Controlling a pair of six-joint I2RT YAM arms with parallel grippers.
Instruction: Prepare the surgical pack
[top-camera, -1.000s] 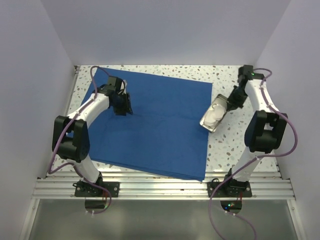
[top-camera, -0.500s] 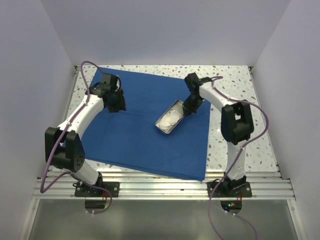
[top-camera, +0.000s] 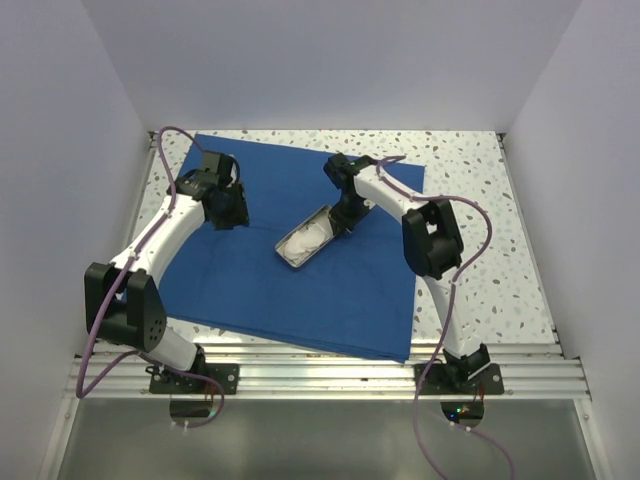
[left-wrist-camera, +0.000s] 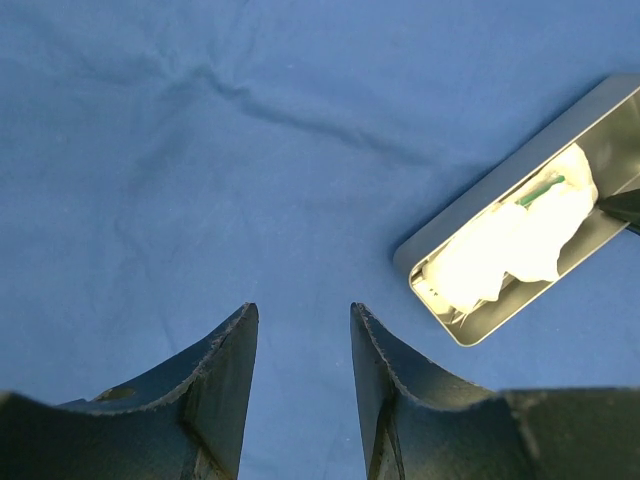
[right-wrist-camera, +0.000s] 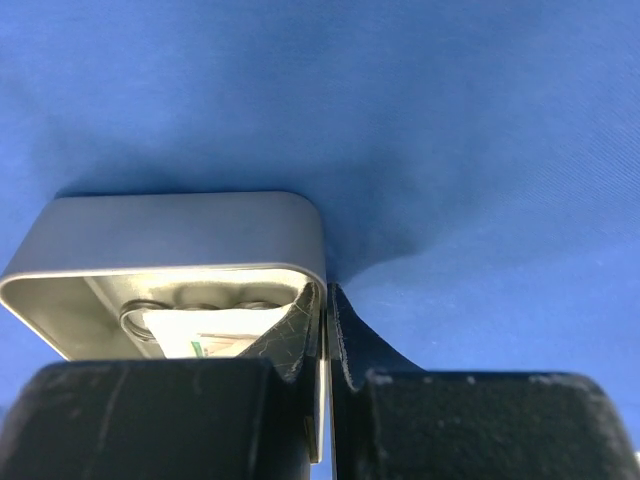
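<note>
The drape (top-camera: 300, 290) lay spread, and the tray (top-camera: 303, 243), with gauze (left-wrist-camera: 510, 240) inside, sat near its middle, one end wall pinched by the right gripper (right-wrist-camera: 328, 330). Release and wrapping seemingly remained. The left gripper (left-wrist-camera: 300, 330) hovered nearby, spread and empty, with bare cloth around the tray out to the drape's edges.

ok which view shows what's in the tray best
The left wrist view: it looks down into the open tray, with white gauze lying inside. The top external view shows only a small white patch in it. The right wrist view shows mostly its end wall, pinched by the right gripper.
</note>
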